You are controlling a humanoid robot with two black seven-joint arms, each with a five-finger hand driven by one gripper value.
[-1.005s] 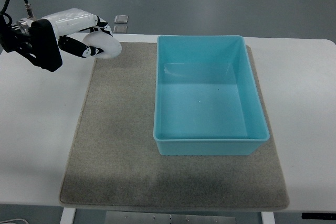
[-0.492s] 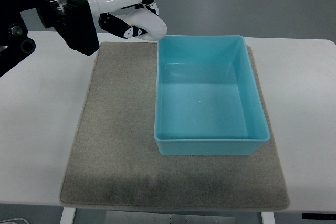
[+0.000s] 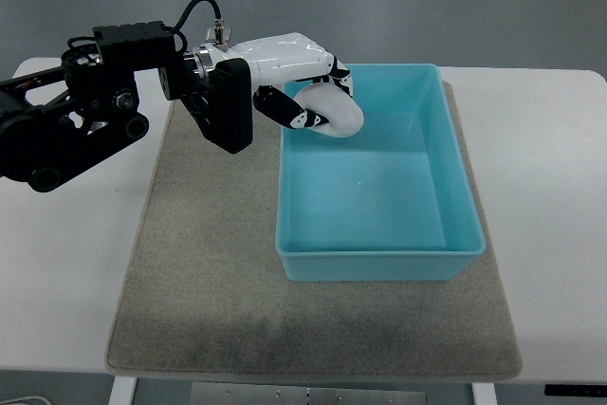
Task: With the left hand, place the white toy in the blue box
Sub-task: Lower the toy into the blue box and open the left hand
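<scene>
White toy (image 3: 334, 113), clenched in my left hand (image 3: 308, 92), has just crossed from the mat (image 3: 209, 263) over the blue box (image 3: 379, 263) rim, so I judge release is next.

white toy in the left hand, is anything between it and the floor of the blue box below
Nothing shows there in the top view: the left hand holds the white toy over the blue box, whose floor is bare near its left wall.
</scene>
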